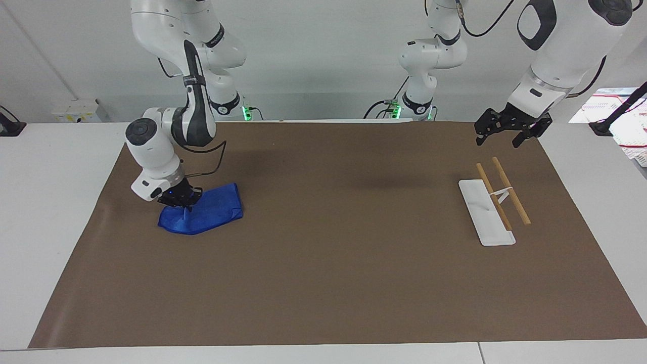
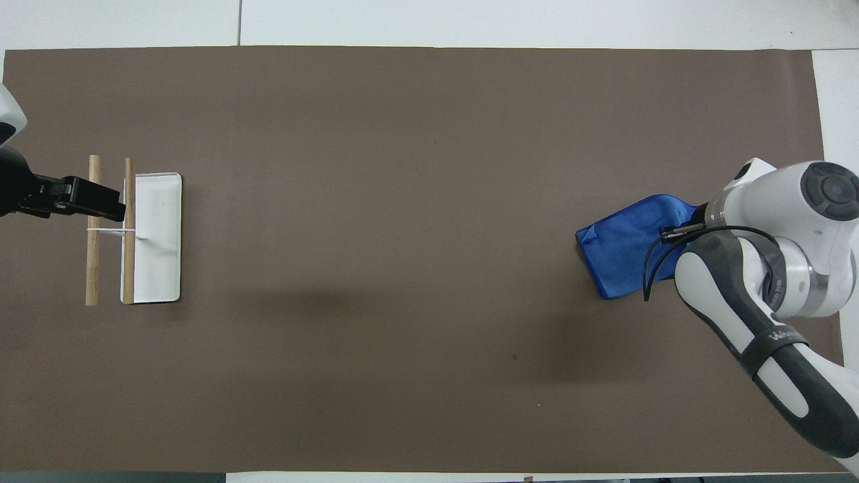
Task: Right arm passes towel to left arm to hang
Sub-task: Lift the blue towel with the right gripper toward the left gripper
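**Table stock: cloth, rack, two arms**

Surface: brown mat (image 1: 333,283) over a white table (image 1: 45,202), matte, flat. Its wide middle stretch lies bare between the cloth and the rack; the strip along the edge farthest from the robots is likewise open.

Item 1, towel (image 1: 210,215): bright blue soft cloth, bunched into an uneven wedge, at the right arm's end of the table. One portion is drawn up to a peak at the gripper; the remainder rests on the mat, well inside its border.

Item 2, right gripper (image 1: 180,201): black, small blue light, fingers pinched together on the raised fold of the towel. The right arm (image 1: 151,156) is white with a black joint band and bends low over that end.

Item 3, rack (image 1: 493,202): flat white oblong base tray (image 2: 158,235), nothing lying in it, with two slim parallel wooden rods carried on a thin white bracket. Stands at the left arm's end.

Item 4, left gripper (image 1: 498,134): black, fingers spread wide, holding nothing, raised near the rack's end nearer the robots. The left arm (image 1: 556,60) waits.
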Motion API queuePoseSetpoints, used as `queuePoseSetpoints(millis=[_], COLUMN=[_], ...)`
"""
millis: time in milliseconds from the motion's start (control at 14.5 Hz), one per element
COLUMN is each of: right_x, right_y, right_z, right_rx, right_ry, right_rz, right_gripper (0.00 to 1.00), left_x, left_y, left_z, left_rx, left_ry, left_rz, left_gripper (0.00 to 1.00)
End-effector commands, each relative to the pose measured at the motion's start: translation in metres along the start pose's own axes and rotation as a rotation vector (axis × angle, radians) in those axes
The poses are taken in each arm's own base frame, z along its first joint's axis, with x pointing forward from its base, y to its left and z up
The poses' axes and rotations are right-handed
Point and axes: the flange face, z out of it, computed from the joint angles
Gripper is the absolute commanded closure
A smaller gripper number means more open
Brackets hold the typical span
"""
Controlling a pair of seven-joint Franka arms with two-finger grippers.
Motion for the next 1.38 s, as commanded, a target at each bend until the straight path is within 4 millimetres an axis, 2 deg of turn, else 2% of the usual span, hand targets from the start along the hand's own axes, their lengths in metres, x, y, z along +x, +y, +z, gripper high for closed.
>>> queuePoseSetpoints(millis=[0,275,482,551,826,895,1032,1101,1308], right_x=[0.026,0.047,0.057,0.061,0.084,0.085,0.088,0.085,0.075], right_y=[-0.014,-0.056,-0.104,-0.119,-0.193,-0.218,-0.252,-0.275,-0.324], right_z=[-0.063,-0.145,-0.190,-0.199,-0.207,-0.211,-0.219,-0.223,-0.229], right_rx=[0.041,0.125,0.247,0.292,0.532,0.613,0.770,0.826,0.944], right_ry=[-0.003,0.010,0.038,0.046,0.125,0.137,0.138,0.128,0.080], right_rz=[0.050,0.164,0.314,0.359,0.576,0.658,0.847,0.890,1.053], right_gripper=[1.00,1.00,1.00,1.00,1.00,1.00,1.00,1.00,1.00], left_x=[-0.002,-0.002,-0.002,-0.001,-0.001,-0.002,-0.001,-0.002,-0.003], left_y=[-0.002,-0.002,-0.002,-0.002,-0.002,-0.002,-0.002,-0.002,-0.003], left_z=[-0.001,0.000,0.000,0.001,0.001,0.000,0.001,0.000,0.001], left_rx=[0.019,0.018,0.019,0.018,0.018,0.018,0.018,0.018,0.017], left_ry=[0.007,0.005,0.007,0.004,0.004,0.005,0.004,0.005,-0.007], left_rz=[0.009,0.007,0.009,0.009,0.009,0.009,0.009,0.009,0.007], left_gripper=[0.00,0.00,0.00,0.00,0.00,0.00,0.00,0.00,0.00])
